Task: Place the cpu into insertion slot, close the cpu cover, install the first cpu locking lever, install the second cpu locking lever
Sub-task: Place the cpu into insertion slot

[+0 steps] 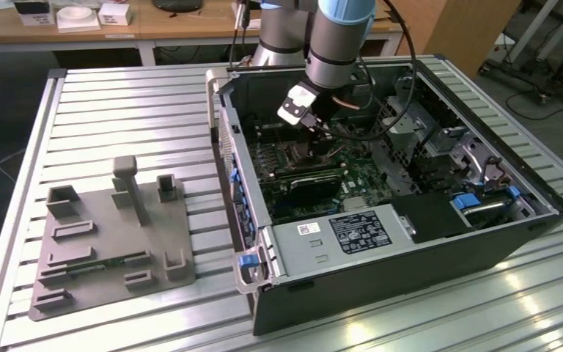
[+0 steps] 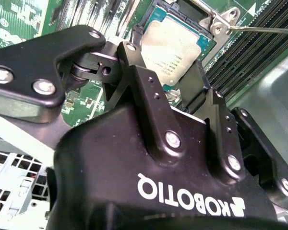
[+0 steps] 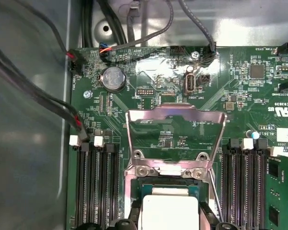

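Right, my end effector (image 2: 165, 64) pinches the cpu (image 3: 170, 211) by its edges at the insertion slot (image 3: 132, 184); the cpu cover (image 3: 175, 115) stands open, giving access.

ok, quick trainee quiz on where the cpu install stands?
1. True or false: the cover is shut over the cpu.
2. The cpu lies: A on the tray outside the case; B in the slot; C on the memory slots.
3. The pincer is nearest the ___.
Key: 1 false, it stands open; 2 B; 3 cpu.
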You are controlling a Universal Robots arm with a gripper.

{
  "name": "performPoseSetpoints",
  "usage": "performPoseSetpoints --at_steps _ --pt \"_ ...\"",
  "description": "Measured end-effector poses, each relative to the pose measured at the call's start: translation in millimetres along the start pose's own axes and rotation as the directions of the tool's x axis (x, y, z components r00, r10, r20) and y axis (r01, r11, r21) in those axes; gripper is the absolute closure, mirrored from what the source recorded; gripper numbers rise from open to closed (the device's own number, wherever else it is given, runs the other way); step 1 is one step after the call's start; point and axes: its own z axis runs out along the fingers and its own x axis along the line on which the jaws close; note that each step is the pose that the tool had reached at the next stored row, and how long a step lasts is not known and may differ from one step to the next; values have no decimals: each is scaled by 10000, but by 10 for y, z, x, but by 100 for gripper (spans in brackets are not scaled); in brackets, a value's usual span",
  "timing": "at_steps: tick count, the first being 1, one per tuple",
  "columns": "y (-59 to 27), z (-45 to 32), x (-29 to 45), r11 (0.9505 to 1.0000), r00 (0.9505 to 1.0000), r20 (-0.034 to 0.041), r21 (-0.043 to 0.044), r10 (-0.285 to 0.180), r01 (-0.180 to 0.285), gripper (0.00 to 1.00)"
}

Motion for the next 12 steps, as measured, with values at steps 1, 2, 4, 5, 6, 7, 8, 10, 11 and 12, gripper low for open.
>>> performPoseSetpoints --at_steps 1,2,4,5,6,7,8,10,11,12 --pt "0 3 -1 10000 10000 -2 -2 68 -68 46" --pt "0 4 -2 9999 9999 -2 -2 109 -109 46" --pt "1 9 -2 9999 9999 -2 -2 111 -111 46" --pt "1 12 -2 9999 9999 -2 -2 111 -111 46" --pt "1 15 -2 9999 9999 -2 -2 111 -111 46" --pt "1 19 -2 9999 9999 -1 -2 111 -111 46" --pt "1 25 -2 9999 9999 -2 -1 112 -112 46" --pt "1 35 -2 9999 9999 -2 2 111 -111 46" --pt "1 39 -1 9999 9999 -2 2 111 -111 46" --pt "1 42 -1 9999 9999 -1 3 110 -110 46"
